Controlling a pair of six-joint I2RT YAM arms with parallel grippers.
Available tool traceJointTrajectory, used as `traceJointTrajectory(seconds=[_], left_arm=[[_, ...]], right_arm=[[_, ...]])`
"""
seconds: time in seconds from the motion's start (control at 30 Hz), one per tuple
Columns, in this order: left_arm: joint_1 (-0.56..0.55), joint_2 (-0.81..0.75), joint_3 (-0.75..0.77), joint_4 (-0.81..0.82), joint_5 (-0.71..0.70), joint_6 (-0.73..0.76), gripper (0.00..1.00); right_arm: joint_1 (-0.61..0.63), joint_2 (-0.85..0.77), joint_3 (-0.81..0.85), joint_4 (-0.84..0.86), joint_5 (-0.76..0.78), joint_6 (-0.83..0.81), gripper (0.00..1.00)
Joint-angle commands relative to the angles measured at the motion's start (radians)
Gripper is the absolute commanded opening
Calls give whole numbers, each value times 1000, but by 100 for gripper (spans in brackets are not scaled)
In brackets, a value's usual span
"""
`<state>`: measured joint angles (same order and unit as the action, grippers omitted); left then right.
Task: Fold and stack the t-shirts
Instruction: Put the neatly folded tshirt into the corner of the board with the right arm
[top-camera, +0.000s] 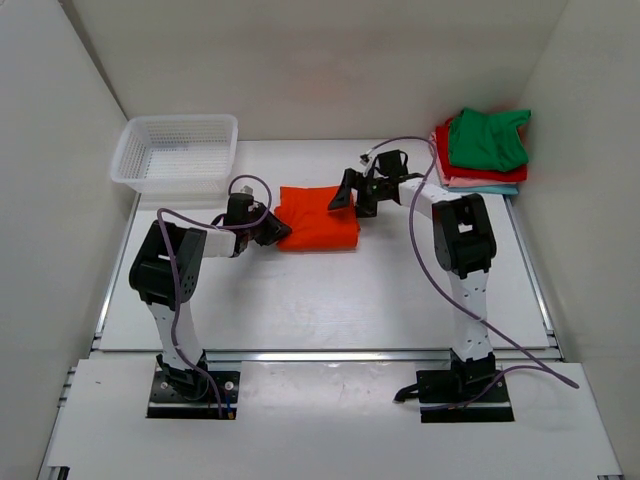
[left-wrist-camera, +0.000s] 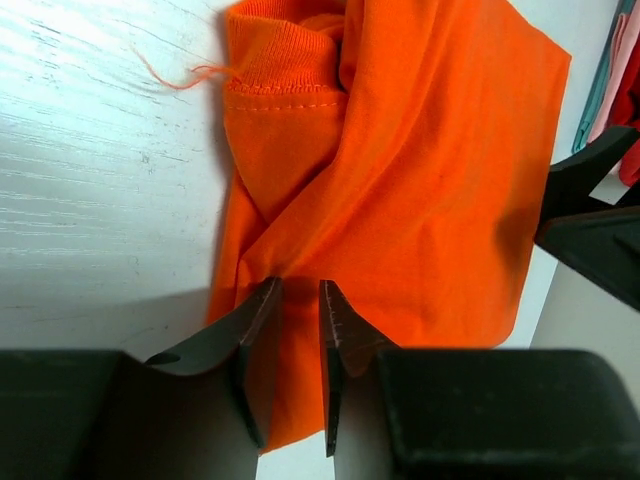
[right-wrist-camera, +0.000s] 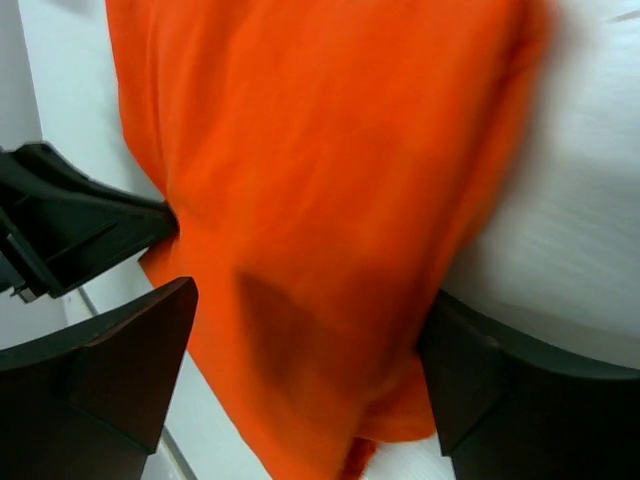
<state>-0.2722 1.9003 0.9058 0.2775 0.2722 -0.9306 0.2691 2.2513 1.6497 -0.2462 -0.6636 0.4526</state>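
A bright orange t-shirt (top-camera: 318, 215) lies folded in the middle of the table. My left gripper (top-camera: 275, 228) is at its left edge; in the left wrist view the jaws (left-wrist-camera: 298, 290) stand narrow, pinching a fold of the orange cloth (left-wrist-camera: 420, 180), with wrinkles running to the tips. My right gripper (top-camera: 352, 195) hovers over the shirt's far right corner, open wide, its fingers either side of the orange cloth (right-wrist-camera: 320, 150) without gripping it. At the back right sits a stack of folded t-shirts: green (top-camera: 490, 138) on top, then red, pink and light blue.
A white mesh basket (top-camera: 175, 150) stands at the back left corner. White walls close in the table on the left, back and right. The stack of shirts sits just beyond the right arm's elbow (top-camera: 460, 235).
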Motion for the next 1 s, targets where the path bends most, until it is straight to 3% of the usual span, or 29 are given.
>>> traceJointTrajectory(seconds=[0.0,0.23,0.33,0.37,0.4,0.47,0.57,0.63,0.77,0.97], left_arm=[[-9,16,-16,-51,16,10,32],[-10,22,-19,-64,9,27,29],[2,8,-47,-49,19,19,30],[13,0,-63,-29,34,21,31],[19,-10,-73,-17,45,18,32],[42,-41,-79,-20,90,22,32],[50,-101,-70,-63,111,62,31],[56,-139,-71,-86,114,81,31],[50,-207,-116,-80,104,78,30],[67,-234,-140,-92,124,101,30]], right_arm=[[54,40,-20,-22,-88,37,84],[98,44,-128,158,-250,164,63],[96,56,-171,270,-318,225,25],[78,54,-162,272,-324,228,0],[71,60,-151,272,-333,221,1],[49,74,-35,56,-298,67,0],[39,76,178,-270,-45,-223,0],[39,60,263,-361,69,-351,0],[19,-13,272,-384,296,-547,0],[-62,-150,180,-286,436,-733,0]])
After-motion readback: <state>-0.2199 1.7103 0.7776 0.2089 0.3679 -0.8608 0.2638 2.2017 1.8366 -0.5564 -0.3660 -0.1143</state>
